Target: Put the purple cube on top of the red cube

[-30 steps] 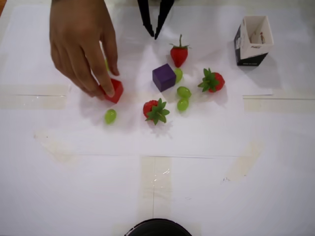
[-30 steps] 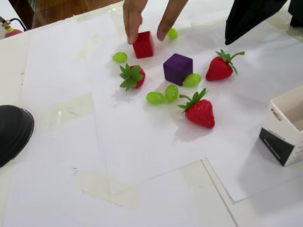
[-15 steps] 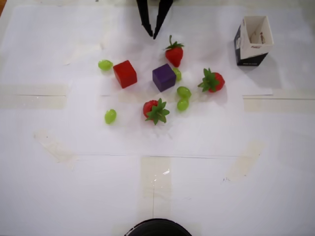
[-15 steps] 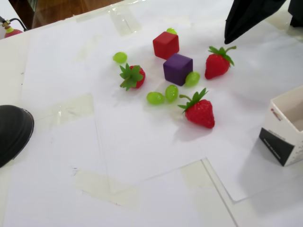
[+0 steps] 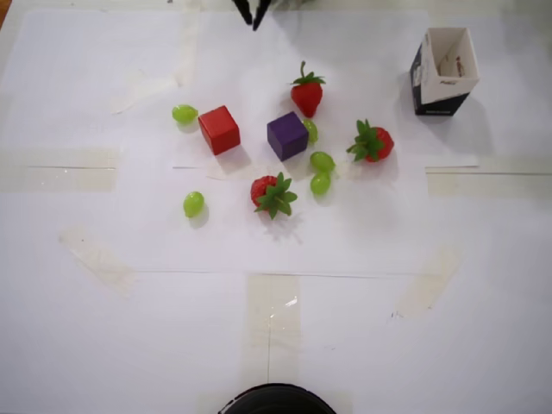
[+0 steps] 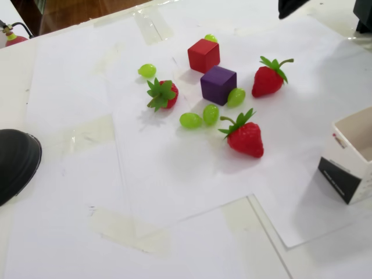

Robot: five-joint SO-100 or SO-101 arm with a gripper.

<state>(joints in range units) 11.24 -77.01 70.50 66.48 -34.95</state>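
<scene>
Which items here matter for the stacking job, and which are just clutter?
Job items:
- small matte dark-purple cube
- small matte red cube
- black two-finger gripper, barely in view at the top edge

Clutter:
- three red strawberries with green leaves
- five green grapes
- open white-and-black carton

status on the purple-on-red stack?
Nothing stacked yet. The purple cube and the red cube both sit on the paper, side by side and apart. Nothing is in hand: the gripper is at the top edge of the overhead view, away from both. Left: the whole job, grasp purple, lift, place on red.
</scene>
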